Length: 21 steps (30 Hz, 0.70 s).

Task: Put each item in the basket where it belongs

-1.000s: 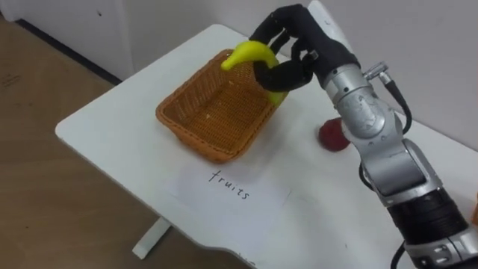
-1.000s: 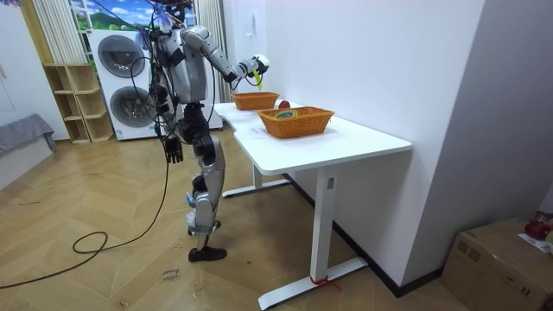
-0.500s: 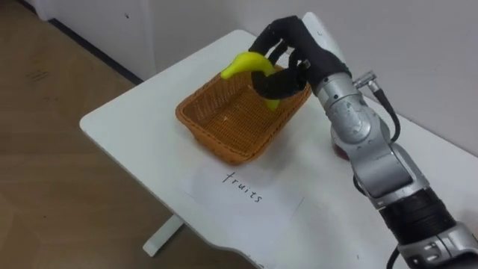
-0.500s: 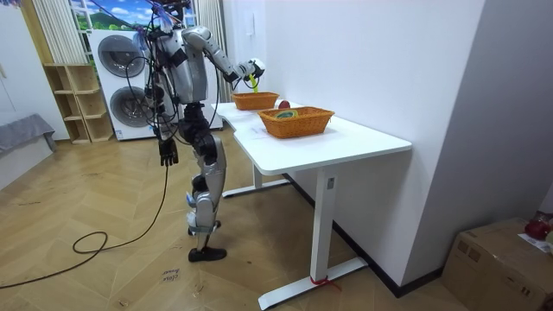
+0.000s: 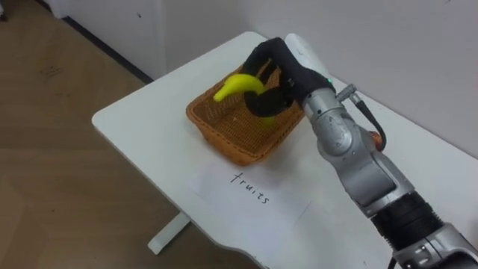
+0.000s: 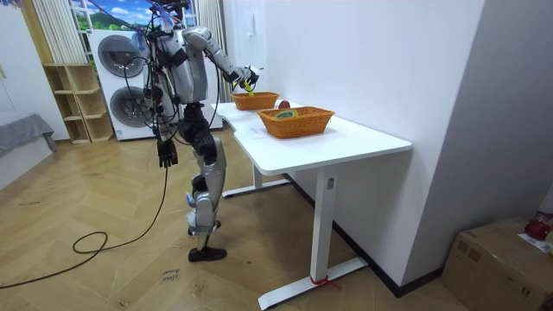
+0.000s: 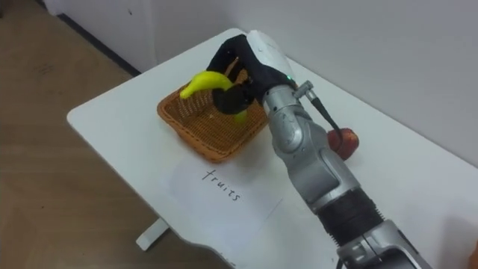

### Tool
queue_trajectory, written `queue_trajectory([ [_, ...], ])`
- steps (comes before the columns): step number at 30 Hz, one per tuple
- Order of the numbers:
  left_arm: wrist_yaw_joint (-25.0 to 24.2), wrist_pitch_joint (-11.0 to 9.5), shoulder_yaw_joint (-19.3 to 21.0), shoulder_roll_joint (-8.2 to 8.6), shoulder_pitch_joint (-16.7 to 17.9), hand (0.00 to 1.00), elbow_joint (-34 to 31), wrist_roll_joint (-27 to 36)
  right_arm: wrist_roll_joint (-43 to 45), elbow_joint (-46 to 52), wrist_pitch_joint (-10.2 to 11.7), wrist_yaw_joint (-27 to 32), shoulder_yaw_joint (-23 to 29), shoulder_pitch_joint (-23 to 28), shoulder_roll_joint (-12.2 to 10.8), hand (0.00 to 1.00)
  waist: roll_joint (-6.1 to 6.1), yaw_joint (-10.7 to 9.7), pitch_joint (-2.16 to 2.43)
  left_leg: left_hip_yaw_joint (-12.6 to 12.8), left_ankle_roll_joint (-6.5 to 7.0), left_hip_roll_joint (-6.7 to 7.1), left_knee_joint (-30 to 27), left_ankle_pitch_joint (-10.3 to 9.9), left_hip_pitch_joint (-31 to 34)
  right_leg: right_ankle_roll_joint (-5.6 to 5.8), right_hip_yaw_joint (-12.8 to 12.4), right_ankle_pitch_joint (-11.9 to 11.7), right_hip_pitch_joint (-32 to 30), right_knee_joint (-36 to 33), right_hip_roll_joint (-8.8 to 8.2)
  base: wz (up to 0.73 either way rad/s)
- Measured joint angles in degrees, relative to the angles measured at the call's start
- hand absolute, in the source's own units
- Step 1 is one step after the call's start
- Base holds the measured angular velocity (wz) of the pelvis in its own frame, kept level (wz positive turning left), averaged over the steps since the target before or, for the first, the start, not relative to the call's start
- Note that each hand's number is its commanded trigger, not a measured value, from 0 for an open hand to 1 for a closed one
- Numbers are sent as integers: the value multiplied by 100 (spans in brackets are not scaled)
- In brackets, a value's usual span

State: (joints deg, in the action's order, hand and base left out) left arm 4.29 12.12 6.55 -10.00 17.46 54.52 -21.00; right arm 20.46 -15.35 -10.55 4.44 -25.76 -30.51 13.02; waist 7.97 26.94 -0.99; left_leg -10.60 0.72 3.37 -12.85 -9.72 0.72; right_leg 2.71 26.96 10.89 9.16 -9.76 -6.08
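Black, curled fingers of the right hand (image 5: 284,67) were closed round a yellow curved banana (image 5: 236,84), which pointed with its free tip to the robot's left. The hand held this banana over the far side of a woven brown wicker basket (image 5: 216,139); whether the fruit touched the basket's bottom I could not tell. Just in front of the basket lay a white sheet of paper (image 5: 250,196) with a handwritten word. Both rested on a white table (image 5: 138,119), and a round red fruit (image 7: 346,140) sat on it beside the right forearm. In the room view the robot stood upright at the table's end, the left hand (image 6: 164,154) hanging by its side, and a second wicker basket (image 6: 296,122) stood nearer to the camera.
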Motion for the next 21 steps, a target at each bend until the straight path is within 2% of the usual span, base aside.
queue_trajectory([
  [4, 0, 1, 0, 0, -8, 0, 0, 0, 1, 0, 0, -15, 0, 0, -1, 100, 6, 17, -1, -47, 1, 13, -1, 1, 16, 2, 12, 2, 5, 0, -1, 6],
  [8, 0, 1, -2, -7, -13, 0, 0, 1, 11, -117, 0, -13, -9, -1, 0, 100, 64, 25, -1, -75, 1, 19, -18, 1, 62, 4, 83, 3, -9, 2, 0, 6],
  [12, 21, -4, -21, -25, -11, 0, 32, 3, 9, -259, -1, -7, -12, -4, -1, 100, 148, 42, -45, -87, 1, 21, -43, 0, 93, 4, 134, 3, -41, 3, 1, 3],
  [17, 21, -36, -105, -72, -12, 0, 60, 2, 5, -261, 46, 166, -11, -28, -1, 100, 192, 61, -22, -109, 1, 28, -74, -1, 160, 4, 161, 2, -62, 4, 1, 3],
  [21, 21, -81, -121, -115, -13, 0, 60, 7, -4, -263, 71, 306, -13, -55, -1, 100, 208, 113, -24, -109, 0, 28, -88, 0, 160, 4, 179, 2, -65, 3, 3, 0],
])
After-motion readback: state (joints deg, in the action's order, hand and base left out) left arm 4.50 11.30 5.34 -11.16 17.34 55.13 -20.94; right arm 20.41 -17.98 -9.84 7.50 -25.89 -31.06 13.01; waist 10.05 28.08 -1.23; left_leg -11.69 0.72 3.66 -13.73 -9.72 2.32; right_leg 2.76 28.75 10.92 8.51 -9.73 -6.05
